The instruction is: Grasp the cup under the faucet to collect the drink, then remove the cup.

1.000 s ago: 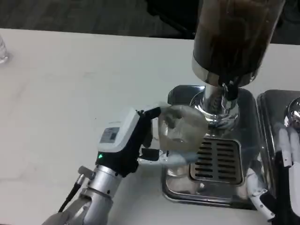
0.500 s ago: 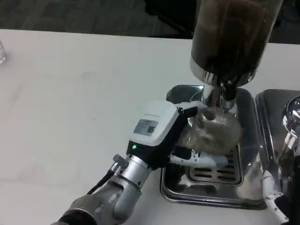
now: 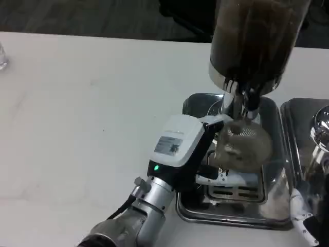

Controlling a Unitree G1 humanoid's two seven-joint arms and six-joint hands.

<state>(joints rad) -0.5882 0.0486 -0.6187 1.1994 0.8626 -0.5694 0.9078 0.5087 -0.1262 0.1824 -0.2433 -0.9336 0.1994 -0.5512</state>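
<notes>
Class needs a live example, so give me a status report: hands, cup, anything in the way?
Left hand holds cup over drip tray, under faucet. Right hand at frame edge, state unclear. Nothing in the way.

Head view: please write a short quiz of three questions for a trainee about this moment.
1. True or false: the left hand holds the cup.
2. Where is the cup? A) under the faucet, above the drip tray; B) on the bare table; C) in the right hand.
3. Fill in: the dispenser tank holds a ____ drink.

Key: 1 true; 2 A; 3 dark.
</notes>
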